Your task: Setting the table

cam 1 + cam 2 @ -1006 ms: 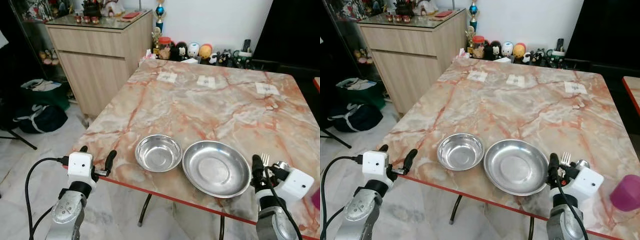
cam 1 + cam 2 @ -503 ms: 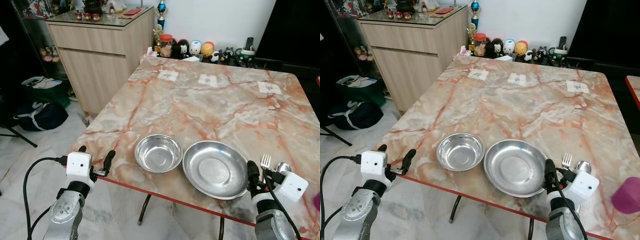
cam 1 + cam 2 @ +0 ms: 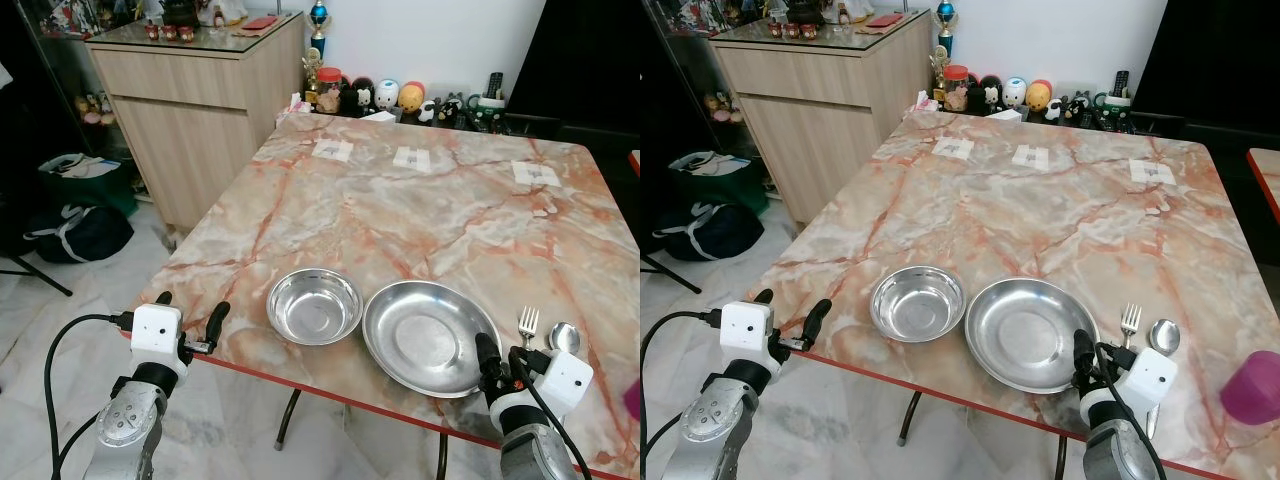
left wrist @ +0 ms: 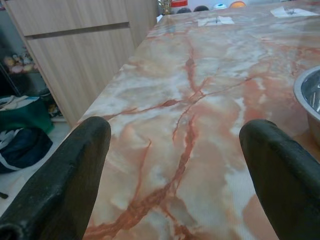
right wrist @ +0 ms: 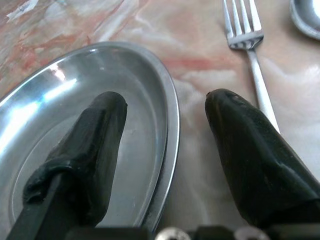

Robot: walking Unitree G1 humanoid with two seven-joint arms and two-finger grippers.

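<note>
The right claw (image 5: 165,130), fingers parted and empty, straddles the wide shallow steel plate's (image 3: 430,335) rim. The steel fork (image 5: 247,42) lies just beyond, handle toward it. The left claw (image 3: 190,315), also spread, hovers far off.

One bowl (image 3: 315,306), one plate (image 3: 431,337), one fork (image 3: 1129,324), one spoon (image 3: 1164,336)

No legible text anywhere. Three white paper slips (image 3: 417,158) on the far side of my table (image 3: 400,220) carry dark marks, too small to read. Jar and figurines beyond: no readable labels.
</note>
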